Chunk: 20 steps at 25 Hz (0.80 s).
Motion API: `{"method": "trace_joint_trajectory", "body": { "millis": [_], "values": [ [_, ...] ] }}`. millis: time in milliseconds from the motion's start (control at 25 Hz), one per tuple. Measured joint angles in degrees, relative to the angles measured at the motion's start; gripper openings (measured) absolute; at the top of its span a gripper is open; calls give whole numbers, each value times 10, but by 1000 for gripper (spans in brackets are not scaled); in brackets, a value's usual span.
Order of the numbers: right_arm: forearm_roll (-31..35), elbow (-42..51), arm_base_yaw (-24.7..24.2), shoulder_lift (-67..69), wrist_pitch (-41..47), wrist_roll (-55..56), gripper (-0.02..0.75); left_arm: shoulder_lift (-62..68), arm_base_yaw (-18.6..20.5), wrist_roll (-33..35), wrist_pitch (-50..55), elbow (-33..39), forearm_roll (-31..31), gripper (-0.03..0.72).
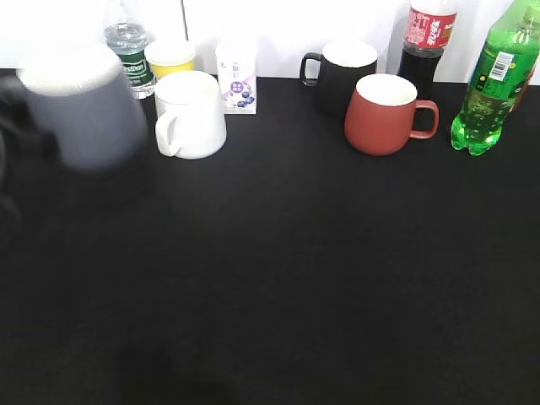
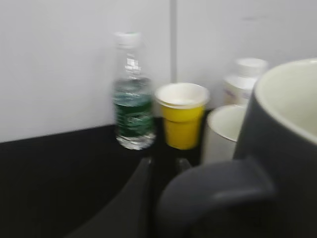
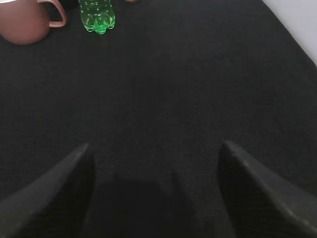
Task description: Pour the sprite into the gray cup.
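From outside, the gray cup (image 1: pixel 83 105) shows as a blurred shape at the far left of the black bench (image 1: pixel 278 278), just beside the white mug (image 1: pixel 191 114). My left arm is only a dark smear at that edge there. My left wrist camera fills in more: the cup (image 2: pixel 277 148) looms close on the right with its handle toward the lens, and my left gripper (image 2: pixel 148 198) is a dark blur beside that handle, closed on it. Behind stand a small water bottle (image 2: pixel 132 99) and a yellow paper cup (image 2: pixel 182 115), which the right wrist camera misses.

The sprite (image 1: pixel 494 80) stands upright at the far right, near the red mug (image 1: pixel 384 114). My right wrist camera catches only its base (image 3: pixel 97 17), well apart from my right gripper (image 3: pixel 153 173), which is spread wide over bare bench and holds nothing.
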Motion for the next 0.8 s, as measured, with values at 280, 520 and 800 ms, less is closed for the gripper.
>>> {"method": "trace_joint_trajectory", "body": {
  "millis": [280,520,800],
  "values": [
    [13,3,0,66,-189,0,586,-12,-88,0,10,32,2,82],
    [8,100,0,428,-758,0,588,-12,-89,0,9,32,2,82],
    [-64,58,0,916,-1196,0,661,-12,-89,0,-3,32,2,81]
  ]
}}
